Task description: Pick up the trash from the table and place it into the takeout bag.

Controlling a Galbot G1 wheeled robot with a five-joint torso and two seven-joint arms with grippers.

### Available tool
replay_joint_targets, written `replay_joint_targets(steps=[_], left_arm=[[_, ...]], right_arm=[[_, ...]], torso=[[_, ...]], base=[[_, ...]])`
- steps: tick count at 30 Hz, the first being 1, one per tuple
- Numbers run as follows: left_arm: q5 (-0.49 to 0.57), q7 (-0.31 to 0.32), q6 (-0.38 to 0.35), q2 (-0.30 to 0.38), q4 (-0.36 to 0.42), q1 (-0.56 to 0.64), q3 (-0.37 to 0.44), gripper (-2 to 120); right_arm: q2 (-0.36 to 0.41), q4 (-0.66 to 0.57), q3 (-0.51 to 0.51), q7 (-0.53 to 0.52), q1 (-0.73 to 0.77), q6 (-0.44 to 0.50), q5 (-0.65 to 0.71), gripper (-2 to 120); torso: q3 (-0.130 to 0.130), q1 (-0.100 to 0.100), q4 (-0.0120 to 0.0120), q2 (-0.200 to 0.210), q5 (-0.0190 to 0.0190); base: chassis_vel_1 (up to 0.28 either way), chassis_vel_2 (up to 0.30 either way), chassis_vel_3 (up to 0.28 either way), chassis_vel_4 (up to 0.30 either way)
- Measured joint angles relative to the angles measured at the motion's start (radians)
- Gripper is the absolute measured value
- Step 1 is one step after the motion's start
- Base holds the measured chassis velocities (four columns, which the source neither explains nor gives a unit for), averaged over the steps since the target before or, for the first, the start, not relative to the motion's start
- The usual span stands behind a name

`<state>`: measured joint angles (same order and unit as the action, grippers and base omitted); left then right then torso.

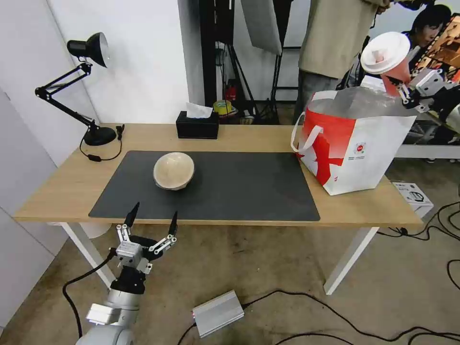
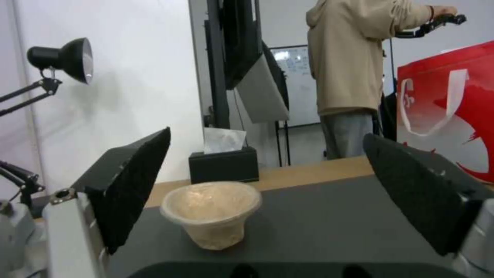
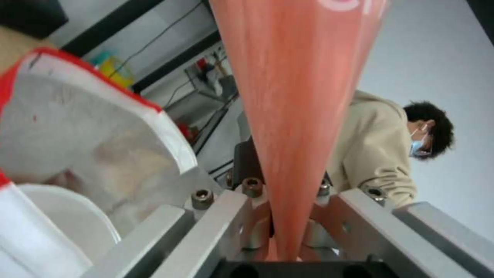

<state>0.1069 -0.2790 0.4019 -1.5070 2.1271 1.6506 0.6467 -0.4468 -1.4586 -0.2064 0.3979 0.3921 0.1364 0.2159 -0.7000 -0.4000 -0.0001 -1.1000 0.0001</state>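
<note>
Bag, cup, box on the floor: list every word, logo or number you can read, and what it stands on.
No text here can be read.
Takeout bag: small round logo with tiny print under it, too small to read.
Red cup, held over the bag by the right gripper: white marks at the edge of the right wrist view, cut off.
White box on the floor: dark print, too small to read.

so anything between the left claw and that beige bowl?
Nothing visible. The left claw hangs open off the table's near edge, and only bare grey mat lies between it and the beige bowl.
</note>
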Motion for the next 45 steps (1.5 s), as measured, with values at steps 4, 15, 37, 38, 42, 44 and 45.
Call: replay_joint_targets(steps=[4, 15, 37, 38, 42, 44, 45], left_arm=[[0.006, -0.003, 0.006, 0.0, 0.001, 0.005, 0.001, 100], [0.018, -0.005, 0.022, -0.003, 0.003, 0.019, 0.009, 100], [0.032, -0.007, 0.028, -0.011, -0.006, 0.017, 0.016, 100], [0.032, -0.007, 0.028, -0.012, -0.005, 0.017, 0.017, 100], [0.031, -0.008, 0.029, -0.012, -0.005, 0.019, 0.017, 100], [0.031, -0.008, 0.029, -0.012, -0.004, 0.019, 0.018, 100], [0.031, -0.008, 0.029, -0.012, -0.004, 0.019, 0.019, 100]], right_arm=[[-0.018, 0.031, 0.021, 0.021, -0.029, 0.015, -0.072, 2], [-0.059, 0.101, 0.099, 0.038, -0.127, 0.036, -0.163, 2], [-0.114, 0.247, 0.23, 0.076, -0.267, 0.076, -0.28, 1], [-0.118, 0.256, 0.233, 0.078, -0.271, 0.078, -0.284, 1], [-0.124, 0.276, 0.246, 0.084, -0.284, 0.083, -0.293, 1], [-0.126, 0.28, 0.249, 0.084, -0.288, 0.084, -0.294, 1], [-0.129, 0.286, 0.252, 0.085, -0.291, 0.085, -0.295, 1]], torso=[[0.0, 0.0, 0.0001, 0.0, 0.0], [0.0, 0.0, 0.0001, 0.0, -0.0001], [0.0, 0.0, 0.0001, 0.0, -0.0001], [0.0, 0.0, 0.0001, 0.0, 0.0], [0.0, 0.0, 0.0001, 0.0, -0.0001], [0.0, 0.0, 0.0001, 0.0, -0.0001], [0.0, 0.0, 0.0001, 0.0, -0.0001]], base=[[0.0, 0.0, 0.0, 0.0], [0.0, 0.0, 0.0, 0.0], [0.0, 0.0, 0.0, 0.0], [0.0, 0.0, 0.0, 0.0], [0.0, 0.0, 0.0, 0.0], [0.0, 0.0, 0.0, 0.0], [0.0, 0.0, 0.0, 0.0]])
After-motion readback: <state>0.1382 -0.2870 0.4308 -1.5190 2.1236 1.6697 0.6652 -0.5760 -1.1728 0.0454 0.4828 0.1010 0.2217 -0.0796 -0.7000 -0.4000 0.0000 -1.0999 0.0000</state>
